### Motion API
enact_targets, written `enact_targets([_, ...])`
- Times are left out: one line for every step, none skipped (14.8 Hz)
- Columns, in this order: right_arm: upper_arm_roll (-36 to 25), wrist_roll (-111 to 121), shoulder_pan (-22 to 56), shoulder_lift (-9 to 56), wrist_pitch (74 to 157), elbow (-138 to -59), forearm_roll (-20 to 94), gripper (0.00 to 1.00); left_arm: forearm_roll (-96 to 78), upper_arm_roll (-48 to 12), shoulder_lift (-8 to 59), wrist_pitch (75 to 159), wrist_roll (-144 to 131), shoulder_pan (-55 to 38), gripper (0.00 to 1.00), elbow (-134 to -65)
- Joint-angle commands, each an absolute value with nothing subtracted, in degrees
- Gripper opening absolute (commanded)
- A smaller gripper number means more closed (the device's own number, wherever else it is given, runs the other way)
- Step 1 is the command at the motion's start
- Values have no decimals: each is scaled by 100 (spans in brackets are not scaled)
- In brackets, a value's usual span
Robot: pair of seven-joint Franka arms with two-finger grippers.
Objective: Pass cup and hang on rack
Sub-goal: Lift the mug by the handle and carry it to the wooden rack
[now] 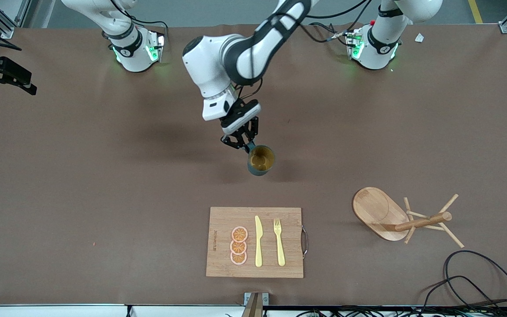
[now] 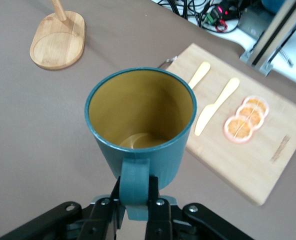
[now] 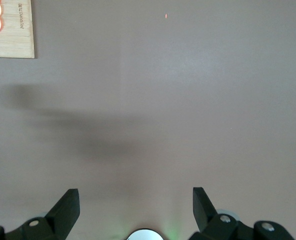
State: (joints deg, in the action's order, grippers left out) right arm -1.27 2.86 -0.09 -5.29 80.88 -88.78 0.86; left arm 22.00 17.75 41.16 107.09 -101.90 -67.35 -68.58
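Teal cup (image 1: 261,160) hangs over bare table above the cutting board (image 1: 254,241), handle clamped in left gripper (image 1: 245,144). Right gripper (image 3: 136,205) waits, fingers apart. Rack (image 1: 401,219) stands upright. Board's printed mark unreadable.

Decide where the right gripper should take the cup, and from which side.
Probably pinch the rim wall away from the handle, coming from above: the cup is upright with its mouth open, and the left gripper is shut on the handle. The right gripper is open.

cutting board (image 1: 255,242) holds orange slices (image 1: 238,245), knife (image 1: 258,241), fork (image 1: 279,241); black cable (image 1: 478,281) near table corner.
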Motion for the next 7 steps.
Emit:
enact_targets([-53,360,-88,-519,8051,-8859,70,100,1707,1723,3438,10644,-9722,-6286,0,-7022])
enact_targets([-53,360,-88,-519,8042,-8859,70,100,1505,1723,3289,10644,-9555,-6110,0,-7022])
enact_targets([-53,360,-88,-519,8042,-8859,70,100,1320,1723,3165,10644,-9406,-5960,0,-7022])
enact_targets([-53,360,-88,-519,8042,-8859,70,100,1110,1723,3016,10644,-9213,-5759,0,-7022])
enact_targets([-53,360,-88,-519,8042,-8859,70,100,933,1723,2867,10661,-9080,-5565,1,-7031])
enact_targets([-53,360,-88,-519,8042,-8859,70,100,766,1723,2743,10661,-9027,-5372,1,-7049])
enact_targets([-53,360,-88,-519,8033,-8859,70,100,608,1714,2612,10661,-8931,-5196,1,-7092])
